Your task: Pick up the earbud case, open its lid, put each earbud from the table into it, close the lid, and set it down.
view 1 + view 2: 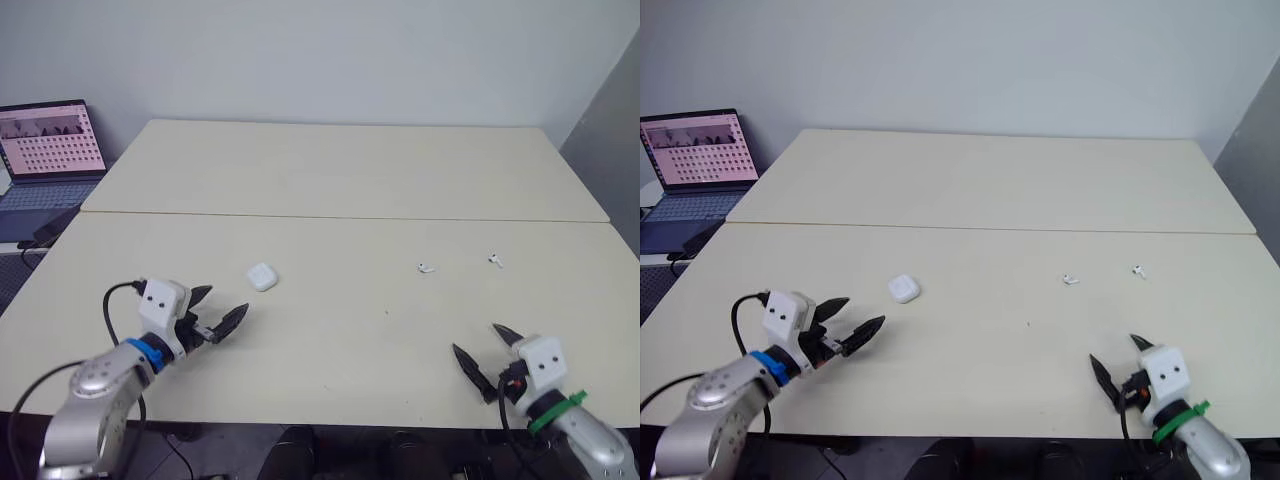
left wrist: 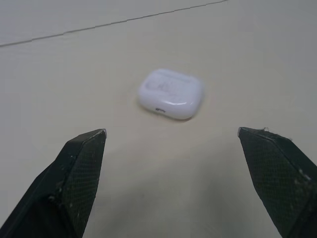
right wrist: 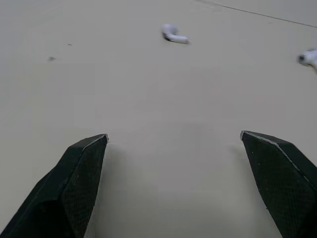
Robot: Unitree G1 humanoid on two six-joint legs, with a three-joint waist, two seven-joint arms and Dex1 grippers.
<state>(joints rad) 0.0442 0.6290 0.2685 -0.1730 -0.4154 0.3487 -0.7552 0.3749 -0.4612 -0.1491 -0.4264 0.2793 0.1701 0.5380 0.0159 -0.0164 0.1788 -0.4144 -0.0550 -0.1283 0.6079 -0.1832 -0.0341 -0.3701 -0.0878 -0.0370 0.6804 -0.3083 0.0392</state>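
A white earbud case (image 1: 261, 276) lies shut on the cream table, left of centre; the left wrist view shows the case (image 2: 171, 93) just ahead of my fingers. My left gripper (image 1: 220, 308) is open, a short way in front and to the left of the case, not touching it. Two white earbuds lie to the right: one earbud (image 1: 425, 268) nearer the middle, the other earbud (image 1: 495, 261) further right. My right gripper (image 1: 481, 346) is open near the table's front edge, well short of both earbuds.
A seam (image 1: 350, 217) runs across between the two joined tabletops. An open laptop (image 1: 50, 150) stands off the table at the far left. The table's front edge (image 1: 330, 424) lies close beneath both arms.
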